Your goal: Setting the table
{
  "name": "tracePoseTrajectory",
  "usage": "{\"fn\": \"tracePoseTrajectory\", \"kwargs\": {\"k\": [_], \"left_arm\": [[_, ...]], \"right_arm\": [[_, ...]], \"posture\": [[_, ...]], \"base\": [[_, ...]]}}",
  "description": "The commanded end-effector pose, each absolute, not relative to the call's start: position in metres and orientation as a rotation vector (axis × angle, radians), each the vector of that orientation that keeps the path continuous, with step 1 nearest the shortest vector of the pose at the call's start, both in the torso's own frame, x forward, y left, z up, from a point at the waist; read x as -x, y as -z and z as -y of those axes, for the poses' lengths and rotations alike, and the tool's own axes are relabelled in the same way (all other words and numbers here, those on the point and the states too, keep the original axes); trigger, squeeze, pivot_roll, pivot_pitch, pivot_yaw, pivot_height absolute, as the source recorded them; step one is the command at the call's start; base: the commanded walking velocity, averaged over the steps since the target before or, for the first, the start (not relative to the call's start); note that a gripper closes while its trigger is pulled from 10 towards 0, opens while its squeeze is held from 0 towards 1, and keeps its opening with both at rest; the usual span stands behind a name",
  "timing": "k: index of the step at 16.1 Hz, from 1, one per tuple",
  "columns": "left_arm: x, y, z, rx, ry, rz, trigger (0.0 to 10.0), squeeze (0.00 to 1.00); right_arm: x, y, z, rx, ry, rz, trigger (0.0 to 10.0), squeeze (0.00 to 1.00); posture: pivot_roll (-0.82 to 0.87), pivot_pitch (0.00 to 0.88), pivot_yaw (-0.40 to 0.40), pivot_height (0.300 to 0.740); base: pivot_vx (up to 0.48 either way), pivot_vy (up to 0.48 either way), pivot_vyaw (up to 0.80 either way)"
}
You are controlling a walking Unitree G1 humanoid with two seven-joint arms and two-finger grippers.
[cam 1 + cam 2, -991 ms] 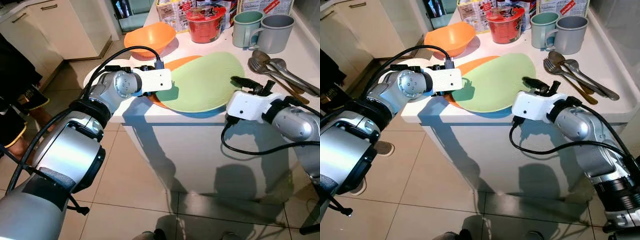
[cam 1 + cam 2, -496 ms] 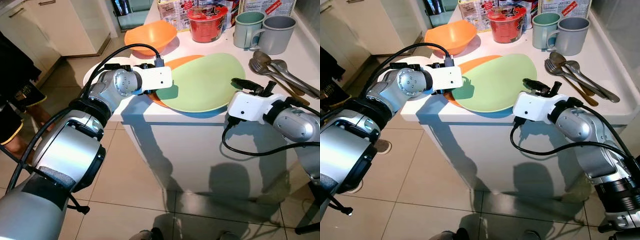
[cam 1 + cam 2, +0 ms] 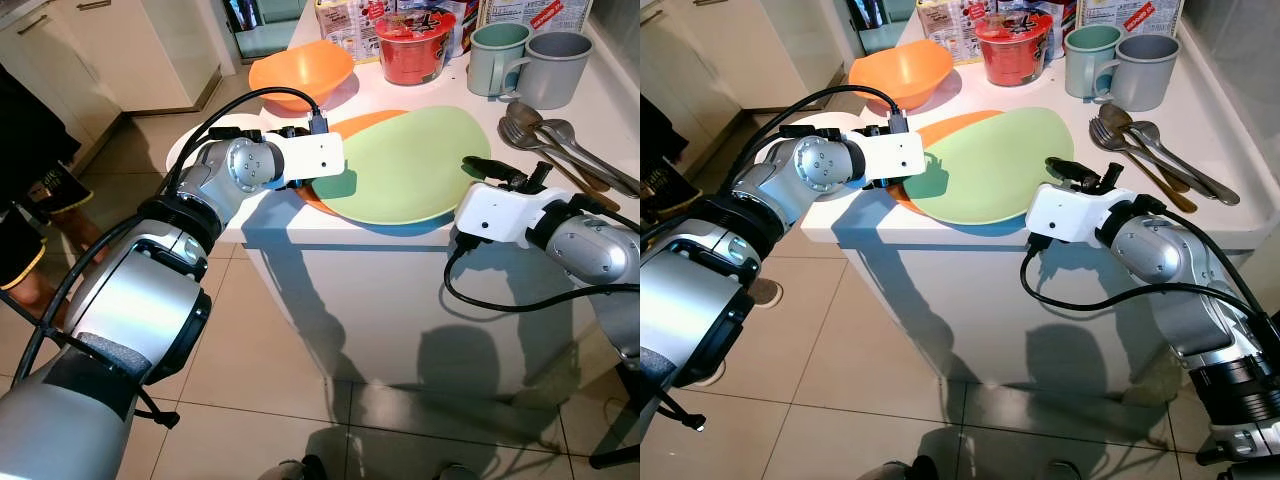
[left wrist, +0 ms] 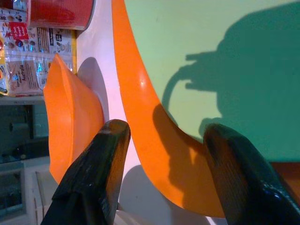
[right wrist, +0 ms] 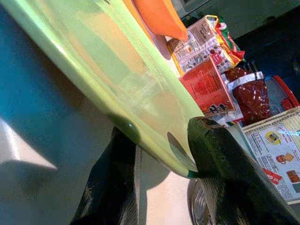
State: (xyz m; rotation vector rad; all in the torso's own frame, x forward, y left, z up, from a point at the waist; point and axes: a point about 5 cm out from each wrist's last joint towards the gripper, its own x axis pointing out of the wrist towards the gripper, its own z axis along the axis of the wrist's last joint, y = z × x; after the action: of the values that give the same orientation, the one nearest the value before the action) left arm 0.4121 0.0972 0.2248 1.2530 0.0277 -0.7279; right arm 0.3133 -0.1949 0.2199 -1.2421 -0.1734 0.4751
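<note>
A green plate (image 3: 410, 165) lies on top of an orange plate (image 3: 360, 125), with a blue plate (image 3: 400, 229) showing under both, near the white counter's front edge. My left gripper (image 4: 164, 173) is at the stack's left side. It is open, and the orange plate's (image 4: 140, 93) rim runs between its fingers. My right gripper (image 3: 1080, 172) is at the stack's right side, also open. Its fingers (image 5: 220, 173) stand astride the green plate's (image 5: 117, 79) rim without closing on it.
On the counter (image 3: 610, 215) behind the stack are an orange bowl (image 3: 298, 72), a red noodle cup (image 3: 412, 45), food packets and two mugs (image 3: 555, 65). Spoons and forks (image 3: 560, 145) lie at the right. A person's legs (image 3: 25, 200) are at the left by cabinets.
</note>
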Motion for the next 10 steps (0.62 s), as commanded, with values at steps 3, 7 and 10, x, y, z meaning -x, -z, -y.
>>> {"fn": "tracePoseTrajectory", "kwargs": {"k": [3,7,10], "left_arm": [[-0.400,-0.175,-0.101,-1.257,0.844,-0.210,10.0,0.00],[-0.400,-0.174,-0.100,-1.255,0.844,-0.210,10.0,0.00],[-0.406,-0.214,-0.080,-0.852,0.855,-0.094,10.0,0.00]], "right_arm": [[-0.309,-0.237,0.179,1.169,-0.495,0.296,0.0,0.00],[-0.308,-0.235,0.179,1.167,-0.499,0.293,0.0,0.00],[-0.312,-0.224,0.181,0.989,-0.458,0.252,0.0,0.00]], "posture": [[-0.12,0.128,0.186,0.740],[-0.13,0.115,0.189,0.740],[-0.09,0.124,0.186,0.740]], "base": [[0.000,0.000,0.00],[0.000,0.000,0.00],[0.000,0.000,0.00]]}}
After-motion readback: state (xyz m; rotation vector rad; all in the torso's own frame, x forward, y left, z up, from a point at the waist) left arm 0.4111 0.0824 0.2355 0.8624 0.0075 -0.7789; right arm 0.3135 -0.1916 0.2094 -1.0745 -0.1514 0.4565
